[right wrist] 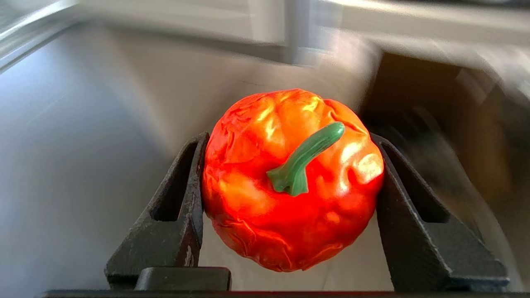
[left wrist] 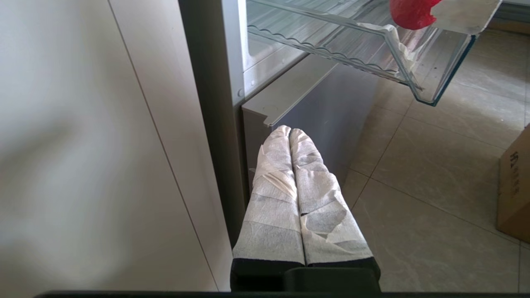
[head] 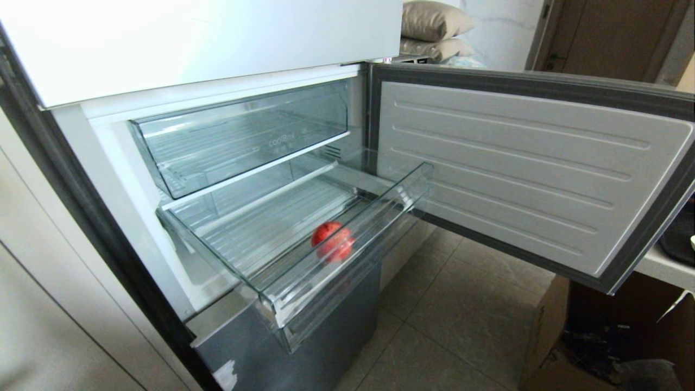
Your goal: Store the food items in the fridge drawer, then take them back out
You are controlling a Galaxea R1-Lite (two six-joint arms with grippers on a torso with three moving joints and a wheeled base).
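From the head view, the fridge drawer is pulled out. One red fruit sits inside it, close to the front lip, a bit nearer the door side. No arm shows here.

In the left wrist view, the left gripper hangs low by the fridge's bottom corner, under the drawer. Its two wrapped fingers are pressed together with nothing between them. It looks parked.

In the right wrist view, the right gripper holds a shiny red pepper with a green stem. The black fingers squeeze its two sides. The pepper looks light, wrinkly and a bit slippery, so gripping its fat middle seems best. Where this arm is beside the fridge I cannot tell, since everything behind is smeared.
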